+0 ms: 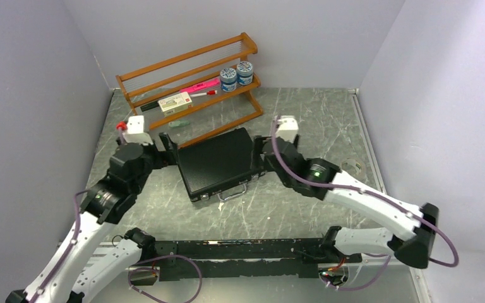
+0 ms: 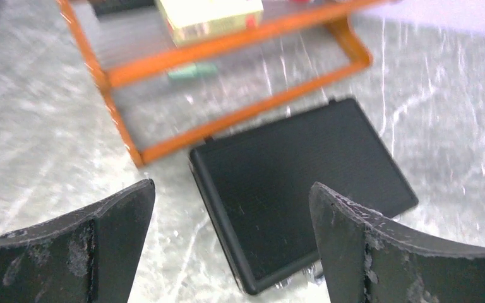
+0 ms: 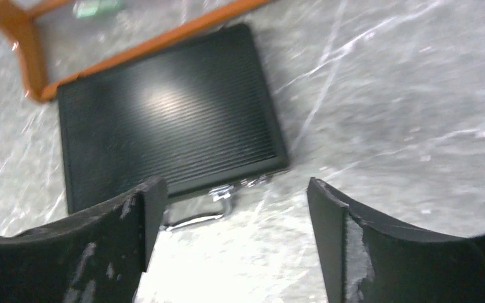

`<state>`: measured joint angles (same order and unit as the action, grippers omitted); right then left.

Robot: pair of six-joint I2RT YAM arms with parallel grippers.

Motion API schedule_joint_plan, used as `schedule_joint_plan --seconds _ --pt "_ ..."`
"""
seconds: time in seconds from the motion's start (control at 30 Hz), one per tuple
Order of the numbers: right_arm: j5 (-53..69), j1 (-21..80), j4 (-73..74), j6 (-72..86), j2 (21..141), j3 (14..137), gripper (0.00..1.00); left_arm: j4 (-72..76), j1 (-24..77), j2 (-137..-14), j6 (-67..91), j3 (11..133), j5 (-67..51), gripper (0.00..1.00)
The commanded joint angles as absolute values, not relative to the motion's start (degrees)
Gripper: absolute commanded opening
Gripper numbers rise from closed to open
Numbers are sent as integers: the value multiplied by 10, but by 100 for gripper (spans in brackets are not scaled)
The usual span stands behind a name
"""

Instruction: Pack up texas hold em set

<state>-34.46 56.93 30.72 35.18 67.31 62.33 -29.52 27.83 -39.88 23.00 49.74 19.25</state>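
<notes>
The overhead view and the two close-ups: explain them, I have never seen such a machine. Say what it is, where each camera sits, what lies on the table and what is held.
This is a robot: two arms bolted at the near edge of a table, each ending in a two-finger pincer. The wide picture is taken from above and behind the arms. Each close-up comes from a camera on a wrist, so the dark shapes at the bottom are that arm's own fingers. On the table lies a closed black briefcase with a metal handle. Behind it stands an orange wooden rack carrying two blue-and-white jars and a pale box. The left pincer and right pincer flank the case, both open, holding nothing.
</notes>
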Motion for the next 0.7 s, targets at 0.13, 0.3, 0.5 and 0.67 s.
schedule_joint_plan --seconds 0.13,0.3,0.5,0.67 --pt "-597 568 439 355 532 703 100 -331 279 -349 97 608 356 97" --pt "-679 569 562 384 524 790 100 -373 279 -325 104 648 404 96" --pt "-695 568 620 399 507 839 100 -461 279 -304 155 684 458 97" --pt "-694 568 595 372 495 819 100 -479 279 -292 157 691 475 96"
